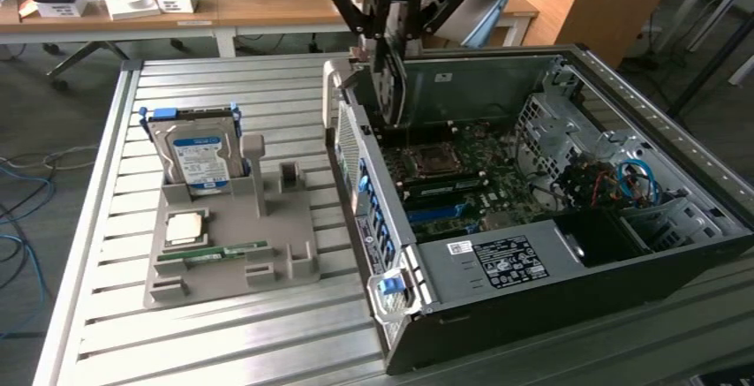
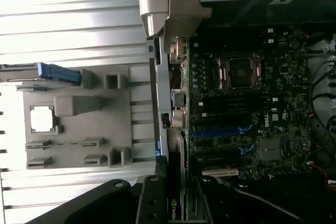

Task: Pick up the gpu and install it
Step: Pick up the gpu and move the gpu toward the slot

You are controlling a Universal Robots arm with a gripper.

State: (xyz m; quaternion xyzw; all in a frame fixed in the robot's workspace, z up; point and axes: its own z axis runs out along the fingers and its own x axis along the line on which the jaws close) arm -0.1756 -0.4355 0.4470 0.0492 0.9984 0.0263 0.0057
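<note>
My gripper (image 1: 387,37) hangs over the back edge of the open computer case (image 1: 495,262), shut on the gpu (image 1: 389,86). The gpu is a thin dark card held on edge, its lower edge well above the motherboard (image 1: 454,170). In the wrist view the gpu (image 2: 176,198) runs between my dark fingers (image 2: 152,205), with a logo on its edge. It lines up along the case's rear wall beside the expansion slots (image 2: 220,132). A beige latch (image 2: 168,14) on the case's rear stands swung open.
A grey holder tray (image 1: 236,271) stands on the slatted metal table (image 1: 212,342) at the exterior view's left. It carries an upright hard drive (image 1: 200,161), a square chip (image 1: 186,227) and a green memory stick (image 1: 224,252). A wooden desk (image 1: 271,6) is behind.
</note>
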